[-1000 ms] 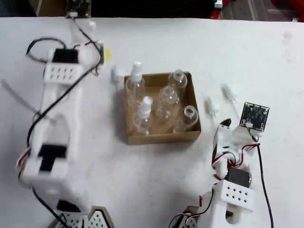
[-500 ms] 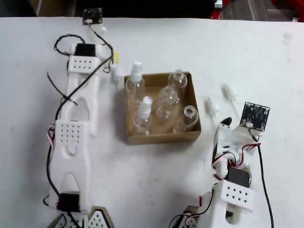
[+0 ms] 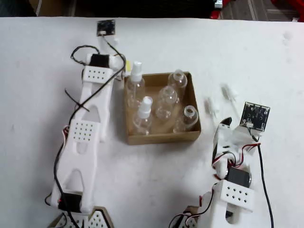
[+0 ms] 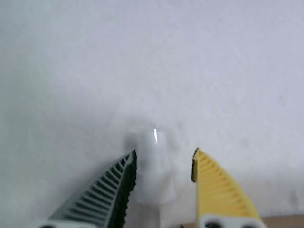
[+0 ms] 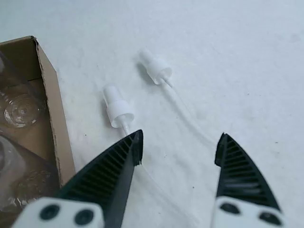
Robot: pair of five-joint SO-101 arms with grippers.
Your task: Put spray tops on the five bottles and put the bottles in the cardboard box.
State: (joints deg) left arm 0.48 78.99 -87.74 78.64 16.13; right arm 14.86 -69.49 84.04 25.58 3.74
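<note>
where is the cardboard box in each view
high view: cardboard box, middle of the table.
left wrist view: a brown strip beside the left gripper's yellow finger.
right wrist view: its wall beside the right gripper's black finger.
shared landmark: two loose spray tops beside the box.

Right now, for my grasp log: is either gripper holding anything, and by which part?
Nothing held, it seems. The left gripper stands open around a spray top; the right gripper is open, empty.

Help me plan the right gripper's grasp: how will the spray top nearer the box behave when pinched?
Likely very light: the spray top is small plastic. Lying on its side with a round body, it may roll or skid on the table. Its thin tube looks bendy.
</note>
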